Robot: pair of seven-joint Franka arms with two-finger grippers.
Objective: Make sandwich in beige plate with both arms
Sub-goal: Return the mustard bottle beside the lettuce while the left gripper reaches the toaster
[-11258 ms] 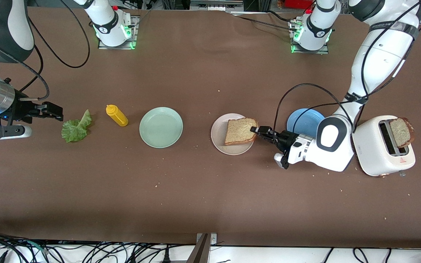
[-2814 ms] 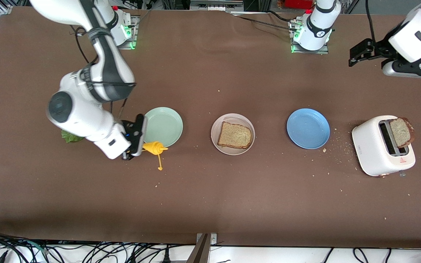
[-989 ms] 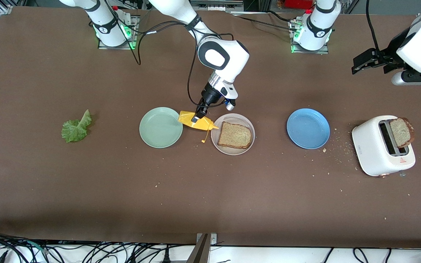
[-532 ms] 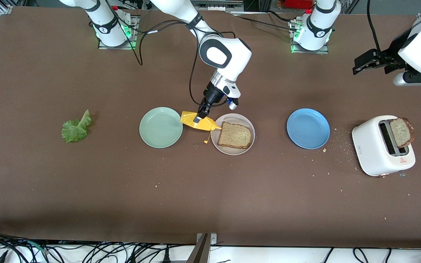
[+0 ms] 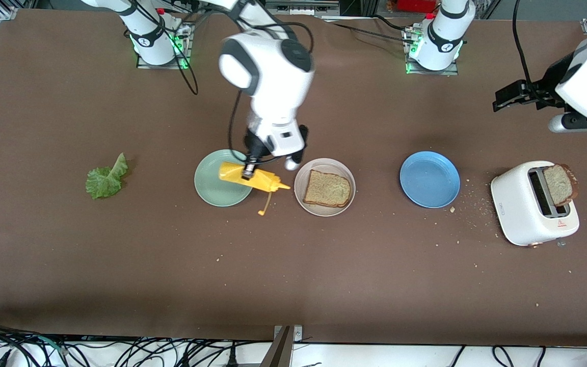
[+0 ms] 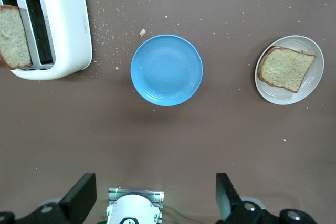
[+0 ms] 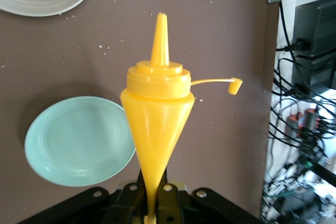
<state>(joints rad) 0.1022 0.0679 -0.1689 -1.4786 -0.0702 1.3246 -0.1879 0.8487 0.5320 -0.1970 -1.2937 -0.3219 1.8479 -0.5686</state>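
- The right gripper (image 5: 247, 172), clenched on a yellow squeeze bottle (image 5: 252, 179), holds it tipped on its side above the rim of the mint-green plate (image 5: 212, 191), nozzle toward the beige plate (image 5: 301, 196) and its cap dangling on a strap.
- One slice of toast (image 5: 328, 188) lies flat in the beige plate, mid-table between the mint-green plate and the blue plate (image 5: 429, 179).
- A lettuce leaf (image 5: 105, 178) lies on the table (image 5: 293, 265) toward the right arm's end.
- A second slice (image 5: 558, 184) stands in the white toaster (image 5: 525, 216) at the left arm's end.
- The left gripper (image 5: 508, 96) waits aloft, fingers (image 6: 227, 198) spread and empty, above bare table near the toaster.
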